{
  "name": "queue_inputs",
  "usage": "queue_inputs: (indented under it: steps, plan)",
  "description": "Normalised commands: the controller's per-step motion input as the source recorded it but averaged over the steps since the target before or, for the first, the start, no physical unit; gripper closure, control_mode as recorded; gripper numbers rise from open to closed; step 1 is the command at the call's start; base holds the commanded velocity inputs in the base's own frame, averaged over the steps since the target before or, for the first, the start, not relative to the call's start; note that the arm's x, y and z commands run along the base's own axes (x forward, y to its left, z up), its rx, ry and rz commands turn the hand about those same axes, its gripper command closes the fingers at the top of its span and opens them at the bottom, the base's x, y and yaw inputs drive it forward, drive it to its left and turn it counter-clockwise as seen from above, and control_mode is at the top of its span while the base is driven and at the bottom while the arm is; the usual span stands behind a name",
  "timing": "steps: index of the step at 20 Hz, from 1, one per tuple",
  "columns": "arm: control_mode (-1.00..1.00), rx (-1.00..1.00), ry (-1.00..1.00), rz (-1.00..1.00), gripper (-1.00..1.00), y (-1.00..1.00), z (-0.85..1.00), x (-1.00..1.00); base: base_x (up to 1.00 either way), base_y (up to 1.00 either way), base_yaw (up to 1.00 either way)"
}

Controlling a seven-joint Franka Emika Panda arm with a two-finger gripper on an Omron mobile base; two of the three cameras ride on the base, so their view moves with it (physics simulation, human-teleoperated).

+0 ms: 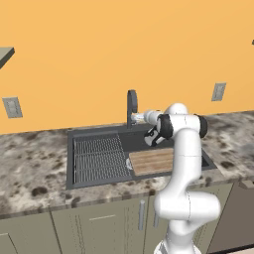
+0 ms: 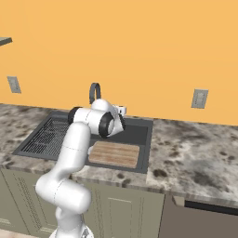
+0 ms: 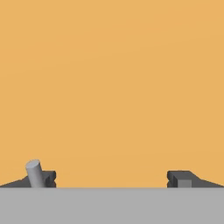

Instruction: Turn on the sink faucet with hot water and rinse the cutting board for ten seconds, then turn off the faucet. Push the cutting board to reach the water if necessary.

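Hand view: gripper (image 3: pixel 111 179) fingers spread wide, faucet lever (image 3: pixel 35 173) beside one fingertip; no water visible, cutting board (image 1: pixel 153 160) dry-looking in sink in the base views; rinsing outstanding.

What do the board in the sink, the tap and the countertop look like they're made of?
The cutting board looks like light-brown wood, matt, with plank stripes. The sink faucet looks like dark grey metal, though a render leaves that open. The countertop looks like speckled granite, mottled grey and brown.
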Motion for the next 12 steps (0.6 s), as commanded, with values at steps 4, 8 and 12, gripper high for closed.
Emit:
queue_inputs:
  steps: [4,8,12]
  plan:
    - [-1.0,0.0,0.0,0.02,-1.0,-0.59,0.0,-0.02,0.0,0.0,0.0]
    - [-1.0,0.0,0.0,0.01,-1.0,-0.68,0.0,-0.07,0.0,0.0,0.0]
    - [-1.0,0.0,0.0,0.03,-1.0,-0.74,0.0,-0.07,0.0,0.0,0.0]
